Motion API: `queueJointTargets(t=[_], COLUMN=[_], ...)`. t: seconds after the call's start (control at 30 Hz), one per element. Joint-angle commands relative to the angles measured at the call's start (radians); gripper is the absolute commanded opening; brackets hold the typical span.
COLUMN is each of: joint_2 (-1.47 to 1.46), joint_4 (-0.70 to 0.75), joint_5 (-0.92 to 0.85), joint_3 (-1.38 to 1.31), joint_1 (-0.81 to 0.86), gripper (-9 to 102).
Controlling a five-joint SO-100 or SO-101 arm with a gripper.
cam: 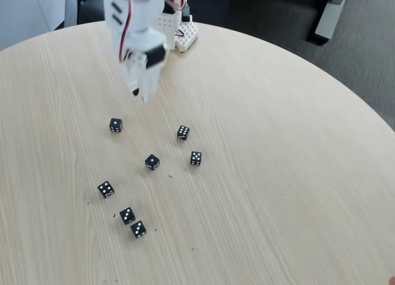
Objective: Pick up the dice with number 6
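Fixed view: my pincer (pixel 143 94) hangs above the table (pixel 278 174), blurred, tips pointing down; can't tell if it's wide or narrow, and it holds nothing I can see. Seven black dice are scattered below, apart from each other except two at the bottom that almost touch. The dice with number 6 (pixel 183 132) sits right of and below my tips, six face up, with a five-pip die (pixel 195 158) near it. I judge I'm high to pick the target first.

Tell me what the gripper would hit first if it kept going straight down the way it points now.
Probably bare table. The gripper points down at empty wood above the dice; the nearest die sits lower left of its tips in the fixed view. Depth is unclear from one view.
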Motion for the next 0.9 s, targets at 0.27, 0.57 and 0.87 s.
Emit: queueJointTargets(t=[0.27,0.57,0.87], joint_2=[-0.374,-0.380,-0.373], joint_4=[0.143,0.137,0.137], joint_5=[0.051,-0.233,-0.824], joint_3=[-0.124,-0.123,-0.117], joint_1=[0.002,0.006,0.014], gripper=[19,22,13])
